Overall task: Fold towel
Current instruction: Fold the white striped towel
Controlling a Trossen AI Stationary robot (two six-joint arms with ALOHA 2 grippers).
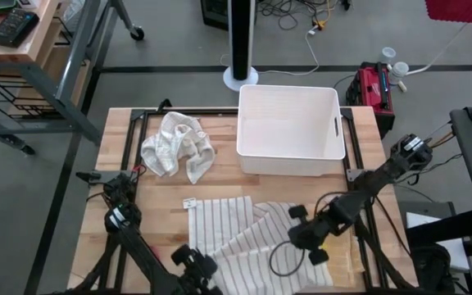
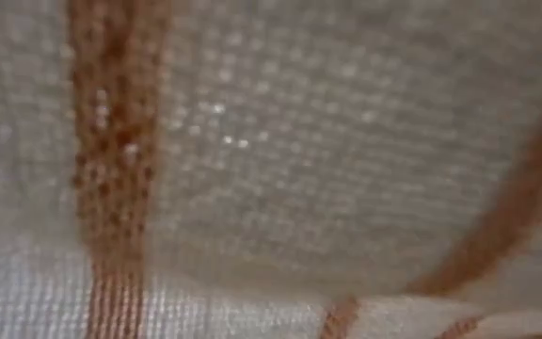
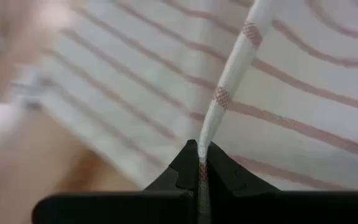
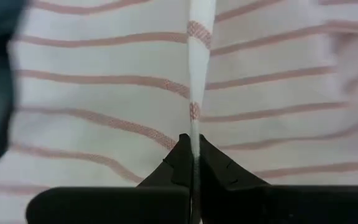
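High view shows me the striped towel (image 1: 244, 233) spread along the worktop's (image 1: 121, 176) near edge, with a crumpled cloth (image 1: 179, 146) and a white bin (image 1: 289, 127) toward the far edge. My left tool (image 3: 201, 163) and right tool (image 4: 192, 152) are each clamped tight on a towel edge.

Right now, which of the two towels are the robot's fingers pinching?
The striped towel at the table's near edge. Both the left gripper and the right gripper pinch its edge. The plain crumpled towel beside the white bin lies untouched.
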